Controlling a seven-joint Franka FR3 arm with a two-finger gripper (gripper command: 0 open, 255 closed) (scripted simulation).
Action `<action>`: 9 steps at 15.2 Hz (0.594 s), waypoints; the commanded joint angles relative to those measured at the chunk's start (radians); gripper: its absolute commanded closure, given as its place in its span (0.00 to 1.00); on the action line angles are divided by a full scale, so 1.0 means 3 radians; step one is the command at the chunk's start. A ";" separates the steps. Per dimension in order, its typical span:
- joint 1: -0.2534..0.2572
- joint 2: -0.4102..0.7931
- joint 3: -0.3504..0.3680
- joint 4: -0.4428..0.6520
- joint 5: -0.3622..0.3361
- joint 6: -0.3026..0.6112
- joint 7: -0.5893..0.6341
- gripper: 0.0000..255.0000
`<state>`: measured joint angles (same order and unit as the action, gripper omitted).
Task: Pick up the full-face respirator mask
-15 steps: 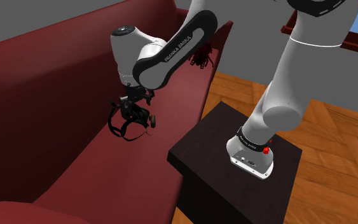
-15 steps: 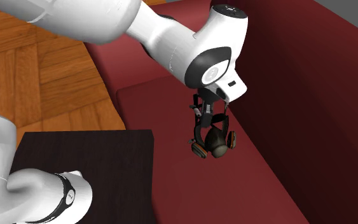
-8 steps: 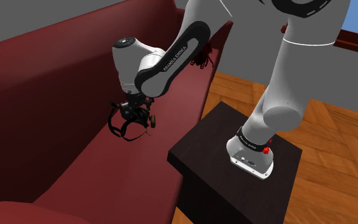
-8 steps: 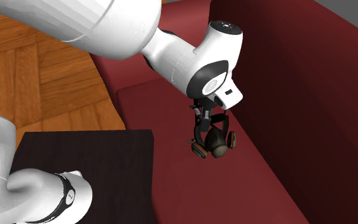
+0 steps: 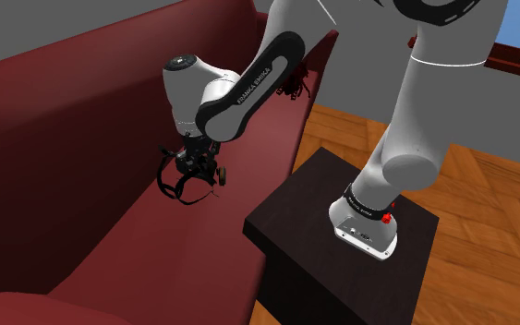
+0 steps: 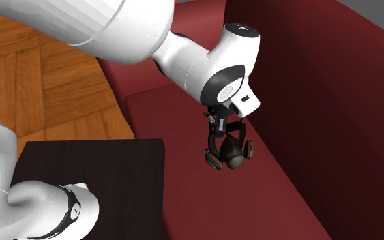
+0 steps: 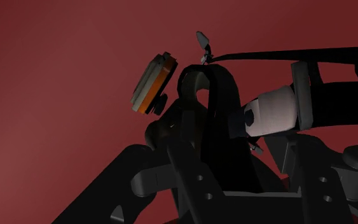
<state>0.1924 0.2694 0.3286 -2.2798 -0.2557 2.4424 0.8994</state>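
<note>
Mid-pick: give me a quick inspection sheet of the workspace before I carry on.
Surface: dark red sofa seat, carrying the mask.
Job's things: full-face respirator mask, dark, a filter on each side, black straps looped out; it rests on the seat close to the backrest.
Clutter: small dark object at the sofa's far end, too small to identify.
Grippers: gripper down at the top of the mask; grip cannot be judged.
Cables: nothing seen.
Surroundings: black stand beside the sofa, wood floor.

respirator mask [image 6: 231, 153] 1 | gripper [image 6: 222, 134] 1 | sofa [image 6: 176, 129] 1 | stand [image 5: 308, 198] 1
</note>
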 commanded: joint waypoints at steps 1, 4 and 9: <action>-0.0001 0.0007 -0.0002 0.0001 -0.0001 0.0005 0.0000 1.00; -0.0018 -0.0082 0.0023 0.0002 0.0059 -0.0077 -0.0047 1.00; -0.0047 -0.0270 0.0068 0.0024 0.0186 -0.0269 -0.0145 1.00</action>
<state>0.1792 0.2030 0.3456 -2.2698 -0.2080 2.3713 0.8600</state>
